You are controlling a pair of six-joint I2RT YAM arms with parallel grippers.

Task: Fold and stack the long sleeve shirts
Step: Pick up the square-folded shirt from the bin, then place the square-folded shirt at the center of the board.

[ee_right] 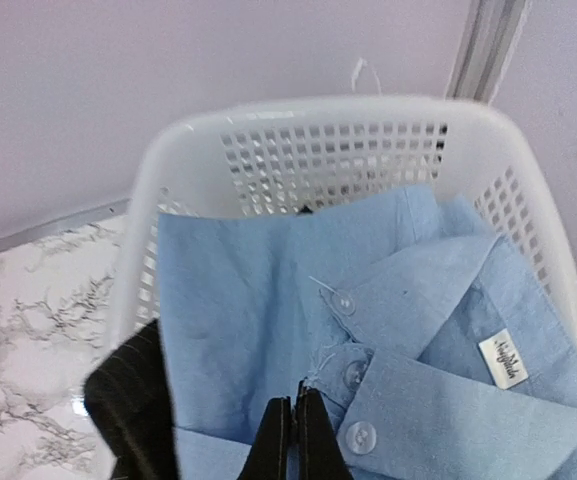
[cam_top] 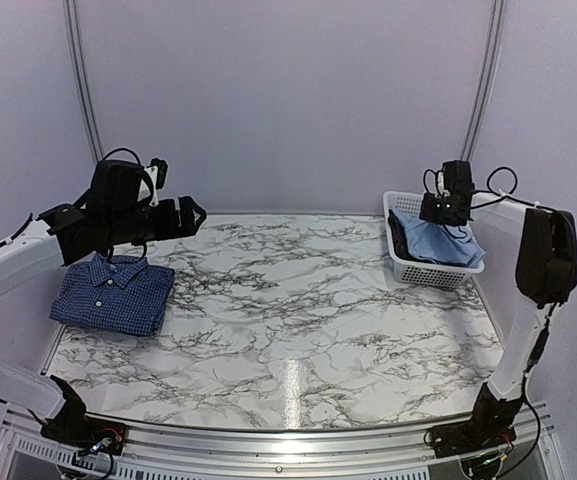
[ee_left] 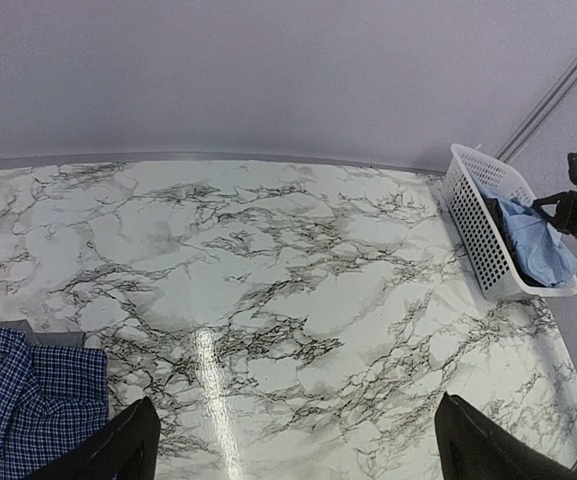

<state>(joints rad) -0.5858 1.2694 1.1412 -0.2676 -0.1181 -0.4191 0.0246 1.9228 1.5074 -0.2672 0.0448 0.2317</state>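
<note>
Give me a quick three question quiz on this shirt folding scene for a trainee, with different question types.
1. True or false: the dark blue checked shirt lies folded on the table.
2. Where is the light blue shirt? A: in the white basket. B: flat on the table. C: on the checked shirt.
3. Which arm's jaws stand wide open?
Key: 1 true; 2 A; 3 left.

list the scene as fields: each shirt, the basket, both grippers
checked shirt: folded, flat on the left of the table
light blue shirt: unfolded in the basket, collar and buttons showing
basket: white, far right; a dark cloth also inside
left gripper: open, empty, near the checked shirt
right gripper: shut on the light blue shirt at its button edge
</note>
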